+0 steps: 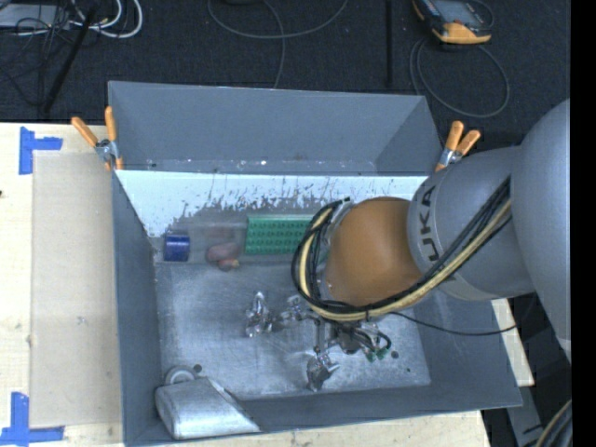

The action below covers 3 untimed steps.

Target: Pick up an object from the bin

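Observation:
My gripper [323, 363] reaches down from under the orange dome to the bin floor, right of centre and near the front wall. One of its shiny metal fingers reaches out to the left. Close to its right side sits a tiny dark thing with a green spot [377, 351]. Nothing shows as held.
Along the back wall lie a green studded block [276, 237], a pinkish lump [223, 255] and a small blue cylinder [175, 247]. A grey padlock-like block [200, 408] rests in the front left corner. The arm and its cables cover the bin's right side.

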Each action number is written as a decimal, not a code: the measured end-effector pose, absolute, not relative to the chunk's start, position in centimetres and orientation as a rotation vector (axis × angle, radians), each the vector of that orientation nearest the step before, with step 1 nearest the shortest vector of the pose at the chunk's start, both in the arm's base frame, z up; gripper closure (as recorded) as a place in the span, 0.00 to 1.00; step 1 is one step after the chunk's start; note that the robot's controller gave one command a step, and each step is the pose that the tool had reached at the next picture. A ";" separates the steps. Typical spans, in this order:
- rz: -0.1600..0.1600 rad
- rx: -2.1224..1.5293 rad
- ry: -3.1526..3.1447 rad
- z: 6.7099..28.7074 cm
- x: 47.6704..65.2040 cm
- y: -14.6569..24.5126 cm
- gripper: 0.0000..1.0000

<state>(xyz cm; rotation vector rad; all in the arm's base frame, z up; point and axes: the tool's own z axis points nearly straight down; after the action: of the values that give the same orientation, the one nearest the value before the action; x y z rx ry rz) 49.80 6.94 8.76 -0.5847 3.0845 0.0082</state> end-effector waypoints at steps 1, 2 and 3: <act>-0.005 -0.690 3.060 11.9 53.6 1.2 0.00; 0.007 -0.765 3.044 9.9 56.3 11.5 0.00; 0.002 -0.761 3.047 10.0 56.3 11.1 1.00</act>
<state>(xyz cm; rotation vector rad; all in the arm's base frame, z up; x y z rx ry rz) 56.30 11.09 9.99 -0.7611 3.0470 0.0016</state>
